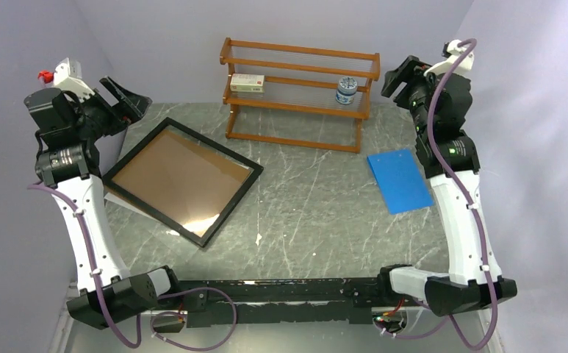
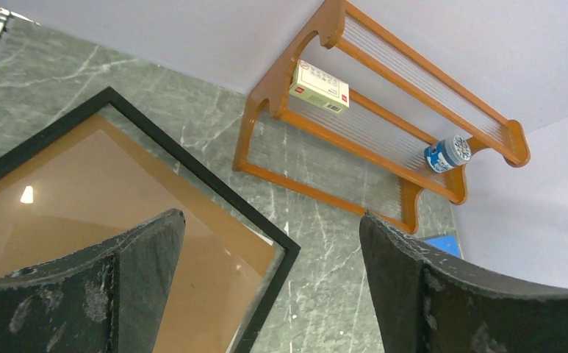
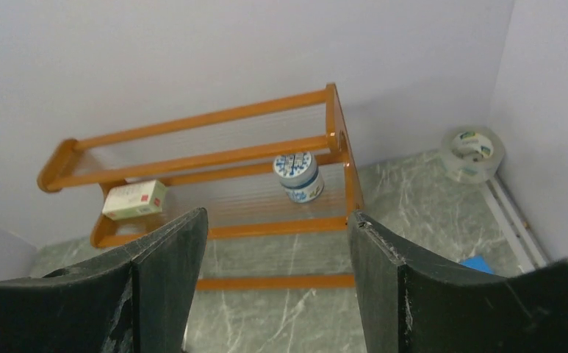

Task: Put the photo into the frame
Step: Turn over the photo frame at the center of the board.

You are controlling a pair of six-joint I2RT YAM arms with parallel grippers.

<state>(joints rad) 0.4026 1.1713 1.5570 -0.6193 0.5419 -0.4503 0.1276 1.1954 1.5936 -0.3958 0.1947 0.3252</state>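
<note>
Top external view, quick status: the frame [image 1: 214, 145] lies flat on the left half of the desk [image 1: 317, 206], toward the far-left corner, black border up, with brown showing through the pane. A thin white edge pokes out from under its near-left side. I'm guessing that's the photo [image 1: 121, 203], so it isn't in yet. Both arms hang up in the air: left gripper [image 2: 272, 235] jaws spread wide, right gripper [image 3: 277, 224] jaws spread too, nothing in either. So basically nothing's done that I can see. Left to do: open the frame, free the sheet, slide it in, close up.
</note>
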